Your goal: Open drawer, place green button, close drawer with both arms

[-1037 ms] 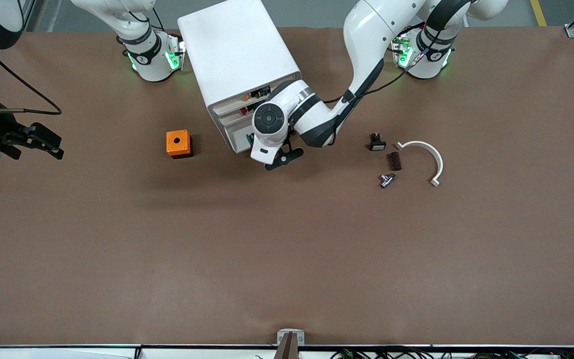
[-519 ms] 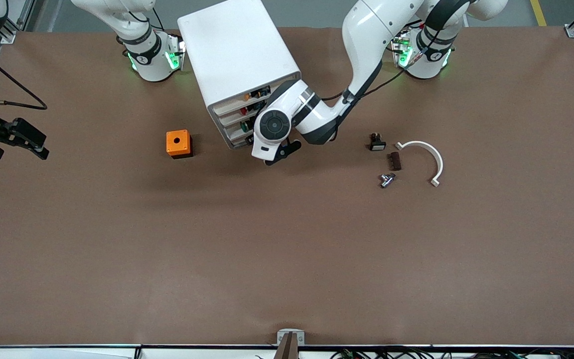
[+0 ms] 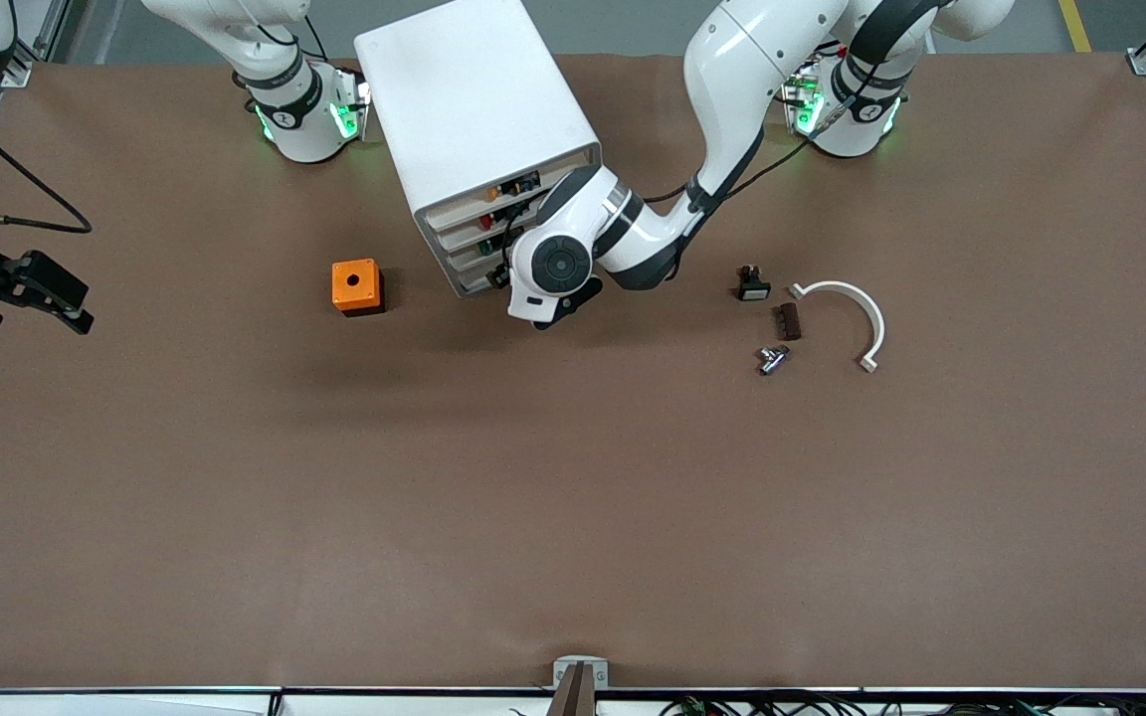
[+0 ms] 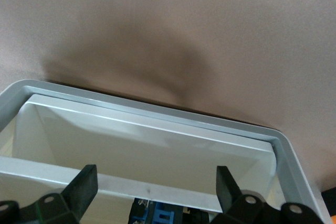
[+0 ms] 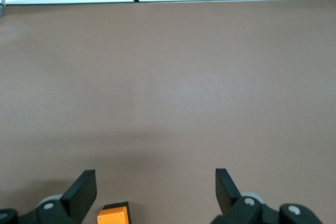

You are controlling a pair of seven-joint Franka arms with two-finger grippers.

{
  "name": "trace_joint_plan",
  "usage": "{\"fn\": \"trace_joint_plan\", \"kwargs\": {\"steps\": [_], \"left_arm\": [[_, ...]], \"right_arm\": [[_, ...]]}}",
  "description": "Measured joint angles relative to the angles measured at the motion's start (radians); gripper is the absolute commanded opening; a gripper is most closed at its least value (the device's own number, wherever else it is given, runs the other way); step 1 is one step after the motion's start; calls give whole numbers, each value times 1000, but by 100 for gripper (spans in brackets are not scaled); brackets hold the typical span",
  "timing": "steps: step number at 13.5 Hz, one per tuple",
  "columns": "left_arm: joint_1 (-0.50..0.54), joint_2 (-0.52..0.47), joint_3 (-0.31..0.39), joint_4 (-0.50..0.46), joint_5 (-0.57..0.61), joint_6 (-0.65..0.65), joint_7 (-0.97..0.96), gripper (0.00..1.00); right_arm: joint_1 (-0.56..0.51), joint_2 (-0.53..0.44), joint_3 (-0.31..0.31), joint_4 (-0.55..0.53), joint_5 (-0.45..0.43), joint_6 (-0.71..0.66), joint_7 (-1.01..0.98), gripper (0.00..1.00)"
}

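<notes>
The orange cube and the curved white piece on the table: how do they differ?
The orange cube is a solid block with a round hole on top; the curved white piece is a thin, flat-lying half ring. The cube sits toward the right arm's end, beside the white drawer cabinet; the white piece lies toward the left arm's end. Neither is held.

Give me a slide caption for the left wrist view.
Left gripper, jaws open, at the front of the white drawer cabinet on the brown table.
</notes>
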Motion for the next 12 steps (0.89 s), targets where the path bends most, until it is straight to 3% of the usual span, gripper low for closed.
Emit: {"fn": "trace_joint_plan", "kwargs": {"steps": [5, 9, 12], "left_arm": [[7, -1, 8, 9, 8, 1, 2, 99], [50, -8, 18, 53, 158, 4, 3, 99], [128, -47, 21, 105, 187, 6, 49, 99]], "right_arm": [[0, 20, -7, 20, -4, 0, 0, 100], [0, 23, -11, 20, -4, -36, 0, 100], [-3, 23, -14, 20, -4, -44, 0, 100]]}}
